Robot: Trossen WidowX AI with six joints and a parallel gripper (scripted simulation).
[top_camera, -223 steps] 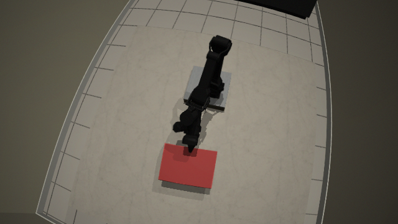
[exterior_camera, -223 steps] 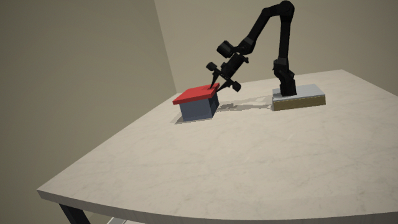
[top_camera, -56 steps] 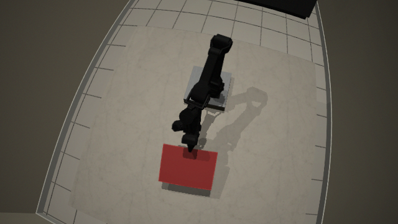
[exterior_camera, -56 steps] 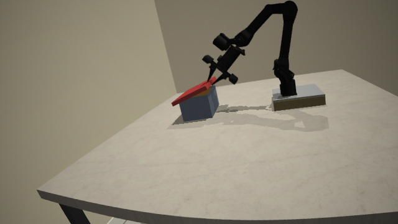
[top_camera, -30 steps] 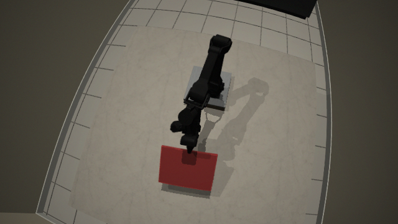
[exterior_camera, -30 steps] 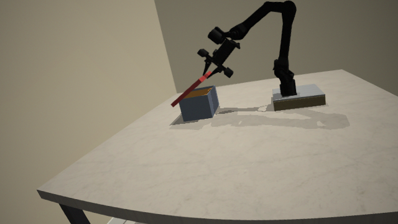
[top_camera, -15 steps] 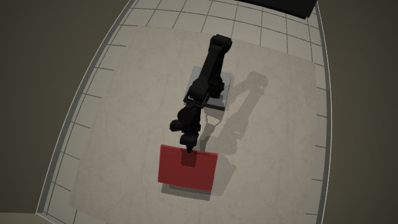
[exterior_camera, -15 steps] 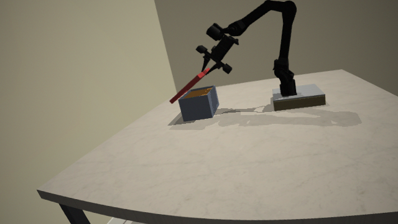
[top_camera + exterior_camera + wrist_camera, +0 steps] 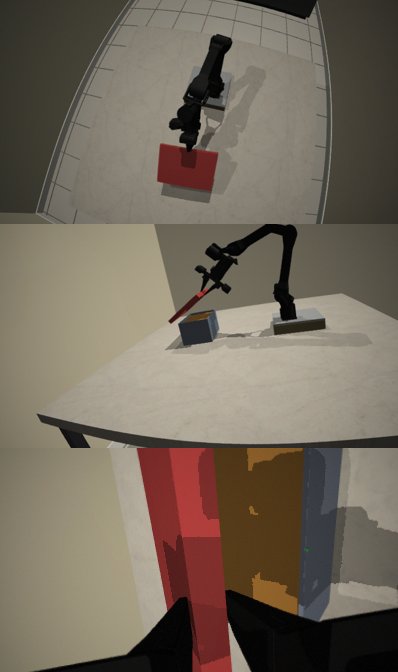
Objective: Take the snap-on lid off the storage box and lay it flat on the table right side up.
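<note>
My gripper (image 9: 188, 150) (image 9: 204, 292) (image 9: 205, 601) is shut on the edge of the red lid (image 9: 186, 177) (image 9: 186, 308) (image 9: 196, 498) that is nearest the arm's base. The lid is off the box and tilted steeply, its held edge high and its far edge low, beyond the box. The blue-grey storage box (image 9: 196, 333) (image 9: 315, 543) stands upright on the table, open at the top, with an orange-brown inside. In the top view the lid hides the box. Whether the lid's low edge touches the box's far rim is hard to tell.
The arm's base stands on a grey block (image 9: 217, 103) (image 9: 300, 325) on the pale marbled table (image 9: 273, 140) (image 9: 249, 395). A beige wall (image 9: 78, 286) rises beyond the table edge on the box's side. A dark object (image 9: 280, 6) is at the top of the top view.
</note>
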